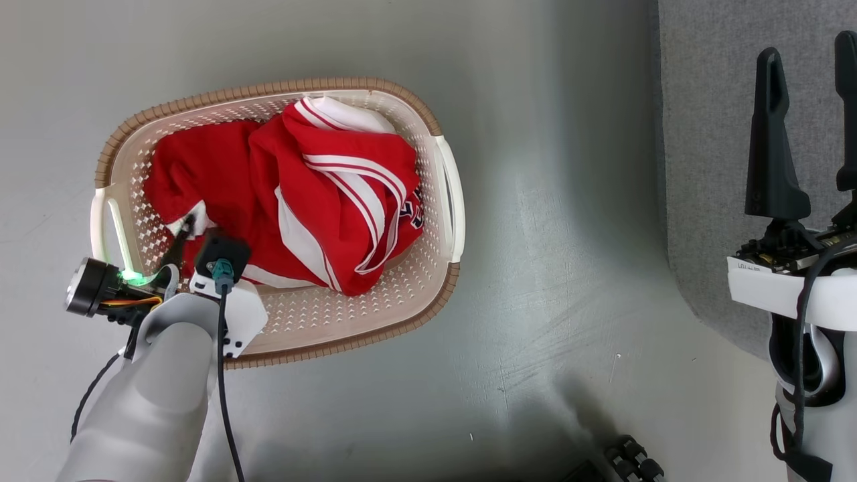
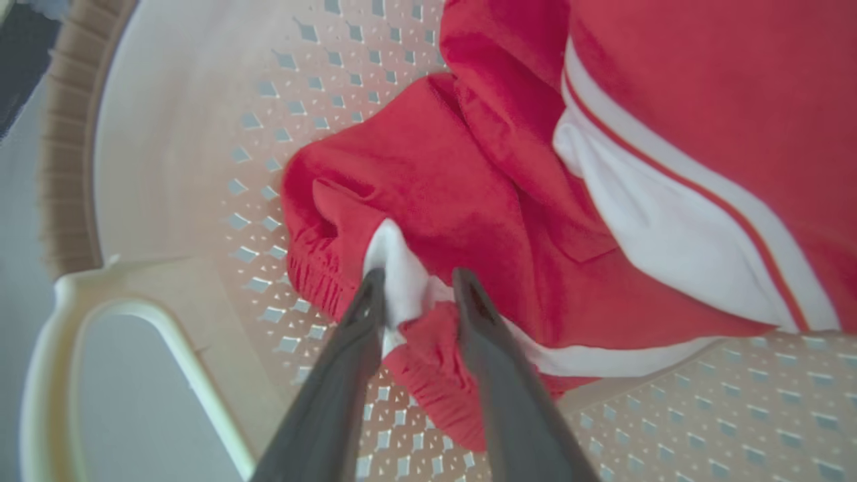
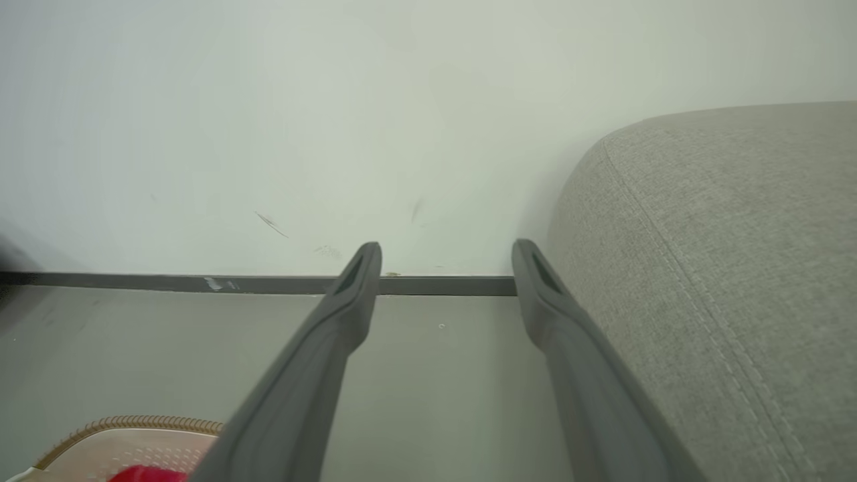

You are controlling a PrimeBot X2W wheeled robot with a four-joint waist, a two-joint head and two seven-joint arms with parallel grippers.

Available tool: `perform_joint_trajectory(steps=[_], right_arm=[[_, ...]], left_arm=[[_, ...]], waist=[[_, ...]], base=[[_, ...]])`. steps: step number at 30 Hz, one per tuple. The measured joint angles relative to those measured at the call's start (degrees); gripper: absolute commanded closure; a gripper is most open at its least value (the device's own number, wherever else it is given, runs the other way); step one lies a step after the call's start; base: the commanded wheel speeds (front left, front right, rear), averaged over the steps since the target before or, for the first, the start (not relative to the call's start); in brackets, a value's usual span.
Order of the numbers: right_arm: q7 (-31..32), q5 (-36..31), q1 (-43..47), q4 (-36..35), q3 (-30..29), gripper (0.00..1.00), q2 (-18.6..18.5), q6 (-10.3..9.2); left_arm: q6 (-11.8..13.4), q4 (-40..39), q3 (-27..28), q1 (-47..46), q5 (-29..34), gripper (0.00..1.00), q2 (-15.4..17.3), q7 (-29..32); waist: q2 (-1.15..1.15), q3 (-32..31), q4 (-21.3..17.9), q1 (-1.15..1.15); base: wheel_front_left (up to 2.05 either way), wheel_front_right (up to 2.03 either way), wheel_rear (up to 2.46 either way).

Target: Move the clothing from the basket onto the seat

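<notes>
The clothing, red with white stripes, lies heaped in the cream perforated basket on the floor at the left of the head view. My left gripper reaches down into the basket's near left end. In the left wrist view its two fingers have closed in on a white fold of the clothing, which sits bunched between them at the left gripper tips, just above the basket floor. My right gripper stands open and holds nothing beside the grey seat. The right gripper points along the seat side towards the wall.
Smooth grey floor separates the basket from the seat. A white wall with a dark skirting strip stands beyond. A dark ribbed part shows at the bottom edge of the head view.
</notes>
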Motion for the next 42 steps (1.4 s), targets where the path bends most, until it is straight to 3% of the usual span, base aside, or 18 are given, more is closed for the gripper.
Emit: perform_joint_trajectory(steps=[9,23,33,42], right_arm=[[0.0,0.0,-0.2,0.6,-0.1,0.0,0.0,0.0],[0.0,0.0,-2.7,1.9,0.9,0.0,-0.1,0.0],[-0.2,-1.4,-3.5,3.3,-0.3,0.0,-0.2,0.0],[-0.2,-3.0,-3.2,4.6,-0.9,0.0,-0.2,0.0]], left_arm=[[0.0,0.2,0.2,-1.3,-0.8,1.0,-1.2,-0.9],[-3.5,-6.1,0.8,-1.1,-5.3,1.0,-2.5,-2.9],[-7.2,-22.1,-2.3,3.0,-6.2,1.0,-2.5,-2.9],[-8.2,-33.3,-2.6,9.5,-8.8,1.0,-2.4,-2.9]], waist=[[0.0,-0.5,0.5,0.0],[0.0,-2.7,2.6,0.0],[0.0,-6.0,4.5,0.0],[0.0,-10.1,6.1,0.0]], base=[[0.0,0.0,0.0],[0.0,0.0,0.0],[0.0,0.0,0.0],[0.0,0.0,0.0]])
